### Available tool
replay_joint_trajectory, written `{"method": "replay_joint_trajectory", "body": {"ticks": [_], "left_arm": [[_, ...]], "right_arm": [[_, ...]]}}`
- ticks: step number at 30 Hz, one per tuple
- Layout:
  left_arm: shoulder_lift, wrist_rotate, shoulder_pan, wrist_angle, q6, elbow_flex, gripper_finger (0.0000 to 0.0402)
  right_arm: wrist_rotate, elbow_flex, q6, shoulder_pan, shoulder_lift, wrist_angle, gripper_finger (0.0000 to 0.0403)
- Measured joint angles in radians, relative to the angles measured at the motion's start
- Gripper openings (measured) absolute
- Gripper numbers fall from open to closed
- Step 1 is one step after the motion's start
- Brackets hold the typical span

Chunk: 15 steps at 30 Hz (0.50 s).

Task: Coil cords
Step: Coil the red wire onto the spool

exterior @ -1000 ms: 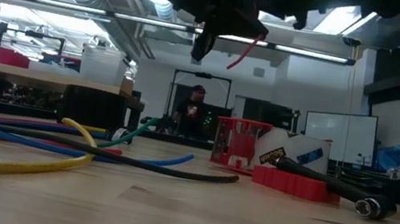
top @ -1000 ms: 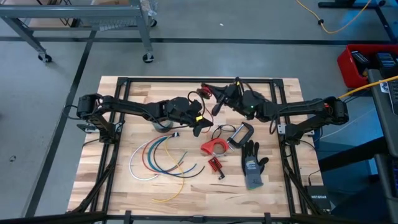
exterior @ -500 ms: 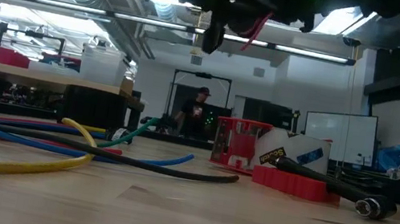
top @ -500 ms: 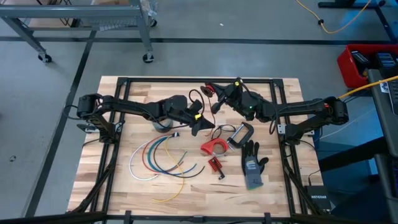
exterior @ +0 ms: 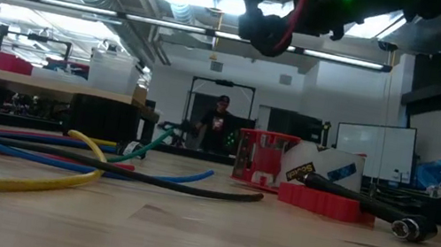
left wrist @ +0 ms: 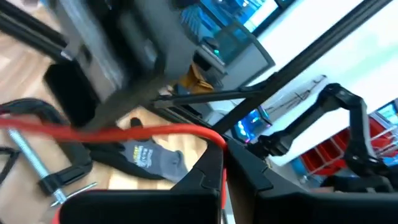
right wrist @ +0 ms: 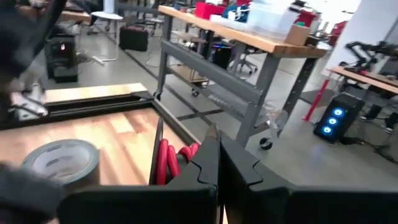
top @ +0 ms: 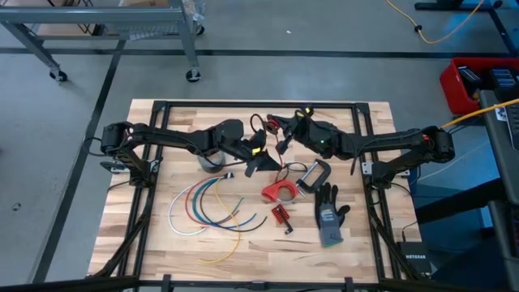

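From above, I see both arms meeting over the desk's far middle. My left pincer and right pincer are each clamped on the red cord, lifted between them. The other cords fan out on the near left, well clear of the glove, clamp and red tape holder. Bare wood runs along the near edge.

Level with the desk, the cords lie flat.

Left wrist: closed fingers grip the red cord.

Right wrist: closed fingers hold red coils beside the grey tape roll.
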Motion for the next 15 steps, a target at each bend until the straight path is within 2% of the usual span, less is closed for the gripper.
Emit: {"method": "replay_joint_trajectory", "body": {"ticks": [5,10,15], "left_arm": [[-0.019,0.026,0.003,-0.068,0.004,0.004,0.0000],[-0.048,0.026,0.003,-0.150,0.017,0.006,0.0000],[-0.068,0.023,0.008,-0.145,0.039,0.006,0.0000]], "right_arm": [[-0.053,0.001,-0.004,0.000,0.000,-0.026,0.0003],[-0.061,0.000,-0.005,-0.001,0.000,-0.047,0.0003],[-0.079,0.000,-0.005,0.000,0.000,-0.062,0.0003]]}}
